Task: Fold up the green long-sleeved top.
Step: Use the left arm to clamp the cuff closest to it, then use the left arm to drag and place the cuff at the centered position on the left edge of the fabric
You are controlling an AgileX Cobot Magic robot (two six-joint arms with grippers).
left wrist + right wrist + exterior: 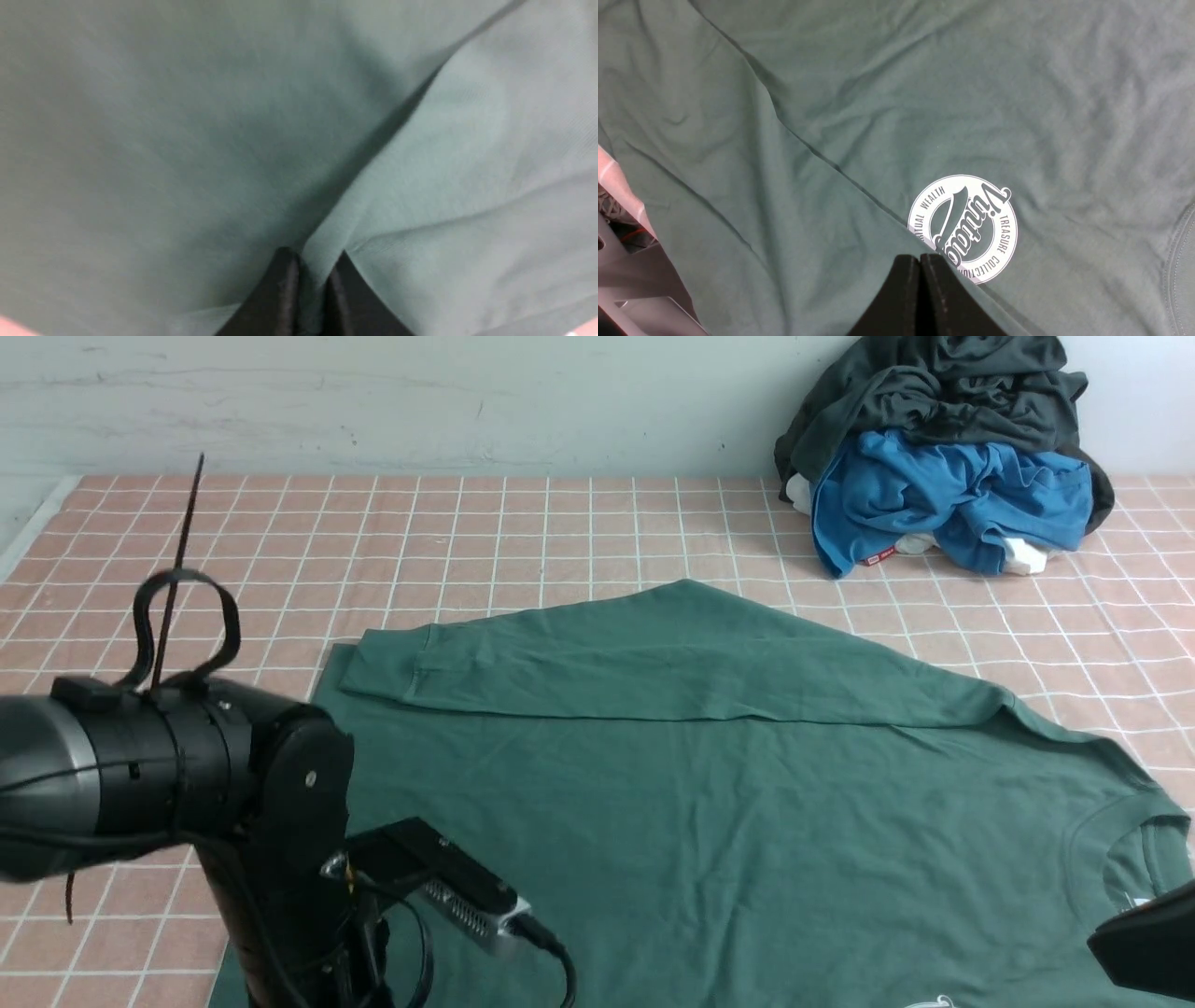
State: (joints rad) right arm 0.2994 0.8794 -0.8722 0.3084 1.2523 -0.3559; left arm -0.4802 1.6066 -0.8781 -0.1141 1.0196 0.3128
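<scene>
The green long-sleeved top (pixel 709 775) lies spread on the tiled table, its collar (pixel 1120 840) at the right. One sleeve (pixel 560 653) is folded across the body. In the left wrist view my left gripper (pixel 312 261) is shut on a pinched fold of the top's green cloth (pixel 187 140), beside a dark crease. The left arm (pixel 187 775) hides the top's near left corner in the front view. My right gripper (pixel 920 261) is shut with nothing between its fingers, well above the cloth beside the round white print (pixel 963 227).
A heap with a dark grey-black garment (pixel 943 392) and a bright blue garment (pixel 943 495) sits at the back right against the wall. Pink tiled table cover (pixel 467 541) surrounds the top. The table's edge and a grey frame (pixel 626 280) show in the right wrist view.
</scene>
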